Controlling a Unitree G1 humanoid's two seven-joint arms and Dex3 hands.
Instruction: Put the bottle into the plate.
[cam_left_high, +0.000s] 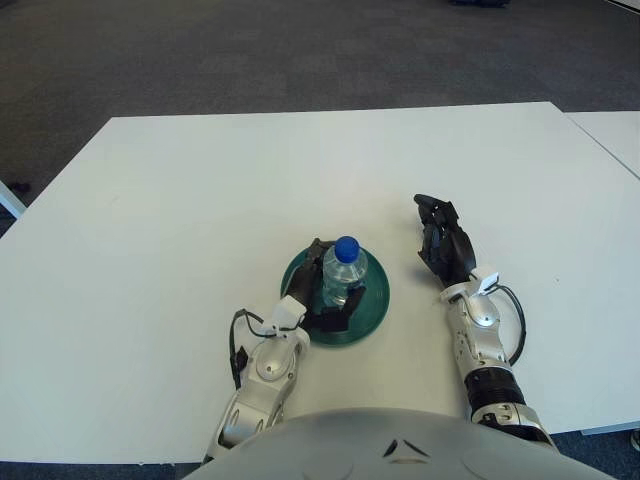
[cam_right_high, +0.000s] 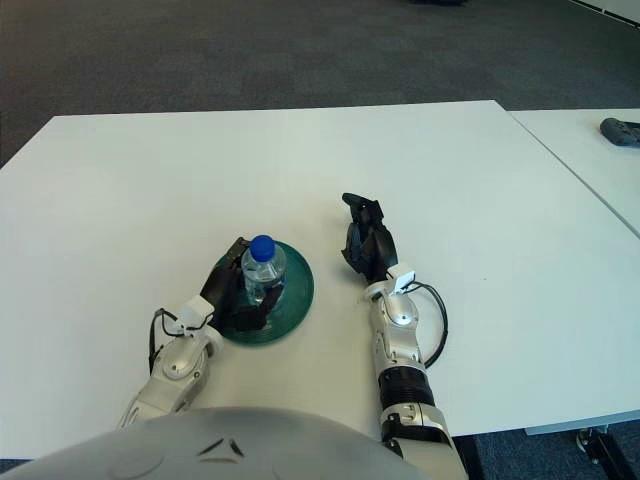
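The bottle (cam_left_high: 342, 272) stands upright inside the green plate (cam_left_high: 372, 303), my left hand (cam_left_high: 318, 297) wrapped around it to steady it there, my right hand (cam_left_high: 446, 247) idle right of the plate, fingers relaxed.

plate (cam_left_high: 370, 305) partly hidden by bottle (cam_left_high: 341, 274) and left hand (cam_left_high: 318, 298)

Bottle (cam_left_high: 342, 272) upright in plate (cam_left_high: 368, 312) on table (cam_left_high: 180, 200); left hand (cam_left_high: 318, 296) around bottle; right hand (cam_left_high: 444, 245) right of plate.
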